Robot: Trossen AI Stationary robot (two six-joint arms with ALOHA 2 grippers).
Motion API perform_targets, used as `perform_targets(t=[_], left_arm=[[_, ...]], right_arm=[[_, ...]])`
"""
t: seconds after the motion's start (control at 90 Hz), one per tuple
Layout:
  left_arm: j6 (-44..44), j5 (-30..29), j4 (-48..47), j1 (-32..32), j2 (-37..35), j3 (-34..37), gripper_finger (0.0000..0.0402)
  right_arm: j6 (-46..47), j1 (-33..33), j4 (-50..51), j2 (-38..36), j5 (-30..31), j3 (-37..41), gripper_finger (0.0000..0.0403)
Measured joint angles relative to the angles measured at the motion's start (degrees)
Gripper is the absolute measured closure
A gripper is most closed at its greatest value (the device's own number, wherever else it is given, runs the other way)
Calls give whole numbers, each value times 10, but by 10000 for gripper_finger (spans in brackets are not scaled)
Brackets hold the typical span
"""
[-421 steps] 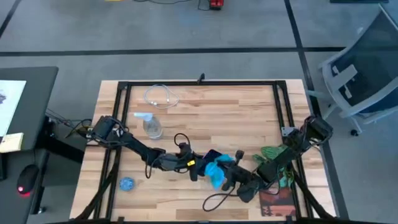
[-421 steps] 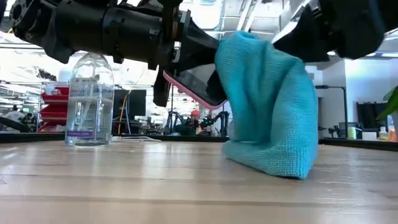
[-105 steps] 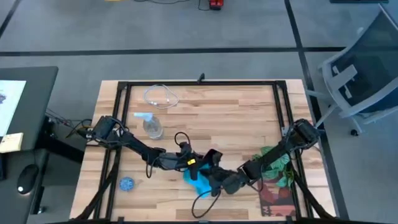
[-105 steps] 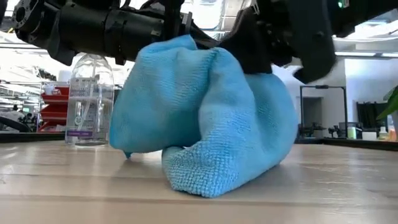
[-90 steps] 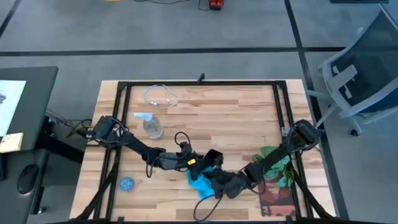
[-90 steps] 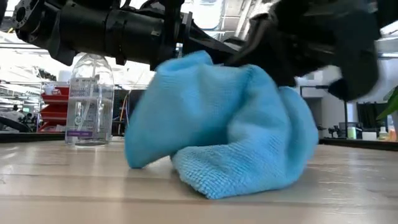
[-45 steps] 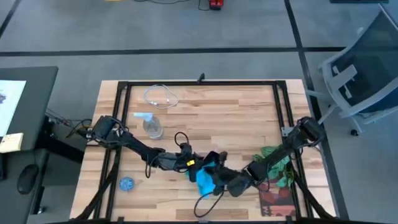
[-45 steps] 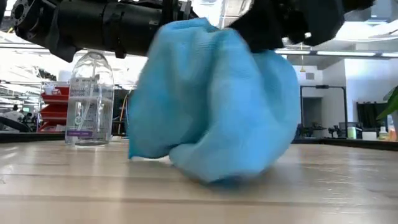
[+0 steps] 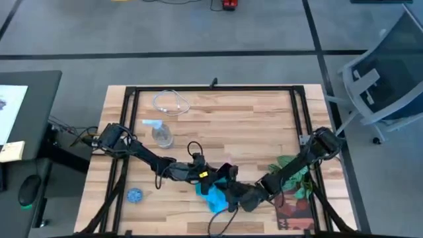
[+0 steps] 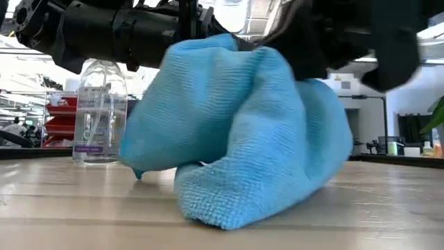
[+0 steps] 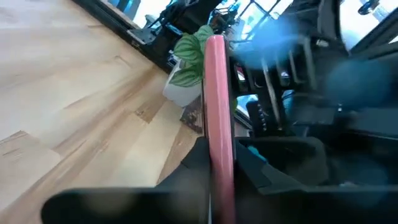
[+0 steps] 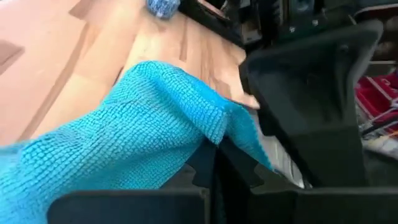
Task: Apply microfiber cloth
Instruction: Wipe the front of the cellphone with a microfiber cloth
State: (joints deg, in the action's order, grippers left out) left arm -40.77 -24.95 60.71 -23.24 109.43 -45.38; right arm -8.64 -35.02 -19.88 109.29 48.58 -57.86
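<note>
Cloth (image 9: pixel 213 196) lies between both pincers; bottle (image 9: pixel 162 136) behind; ball (image 9: pixel 135 195) left.

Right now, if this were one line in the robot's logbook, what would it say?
step: wiping | right gripper: shut on microfiber cloth, pressing it to phone | left gripper: shut on pink-edged phone | cloth's lower fold touches table

Both arms reach inward low over the surface's near middle. The left claw (image 9: pixel 221 173) is clamped on a thin object; the right claw (image 9: pixel 225 193) pinches fabric, meeting the left.
</note>
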Motion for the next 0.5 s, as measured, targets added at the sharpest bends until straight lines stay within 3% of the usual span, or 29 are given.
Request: perform_targets(t=[0.289,0.4,0.5], left_arm=[[5,2,26,0,-3,-1,395],[9,0,29,1,-3,-1,395],[12,5,27,0,-2,1,395]], right_arm=[[-19,-26,35,-32,187,0,403],[-3,-25,37,-31,188,0,403],[21,-18,36,-27,152,0,403]])
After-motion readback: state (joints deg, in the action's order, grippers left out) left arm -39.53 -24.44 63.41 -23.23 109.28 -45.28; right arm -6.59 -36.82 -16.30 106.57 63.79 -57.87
